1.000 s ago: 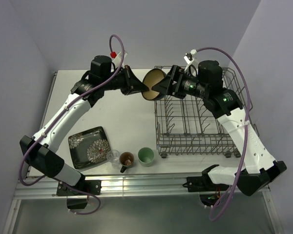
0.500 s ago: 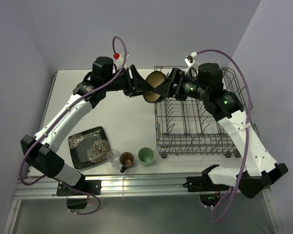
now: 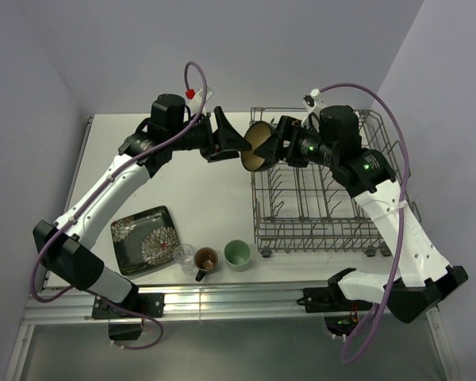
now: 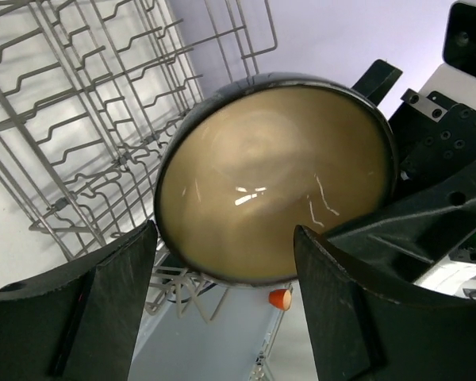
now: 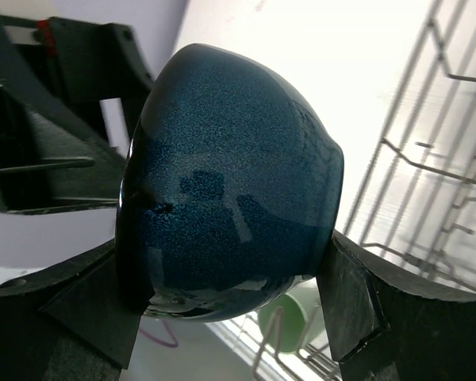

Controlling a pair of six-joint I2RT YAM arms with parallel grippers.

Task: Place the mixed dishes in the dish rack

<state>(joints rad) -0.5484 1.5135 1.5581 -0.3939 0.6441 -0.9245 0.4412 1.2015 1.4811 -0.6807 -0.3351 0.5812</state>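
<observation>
The dark bowl (image 3: 258, 145) with its tan inside hangs in the air at the dish rack's (image 3: 325, 206) far left corner. My right gripper (image 3: 264, 144) is shut on it, one finger over its tan inside and the other behind its blue-black outer wall (image 5: 230, 214). My left gripper (image 3: 239, 136) stands open just left of the bowl, facing its tan inside (image 4: 274, 175), with its fingers (image 4: 119, 294) clear of the rim. The square black floral plate (image 3: 147, 238), small clear glass (image 3: 184, 255), brown mug (image 3: 205, 259) and pale green cup (image 3: 237, 254) stand on the table near the front.
The grey wire rack fills the right half of the table, and its upright tines (image 4: 79, 119) lie just below the bowl. The table's front rail (image 3: 222, 298) runs in front of the row of cups. Purple cables loop above both arms.
My left gripper has opened and let go of the bowl. The bowl, held by my right gripper, has shifted right toward the rack.
</observation>
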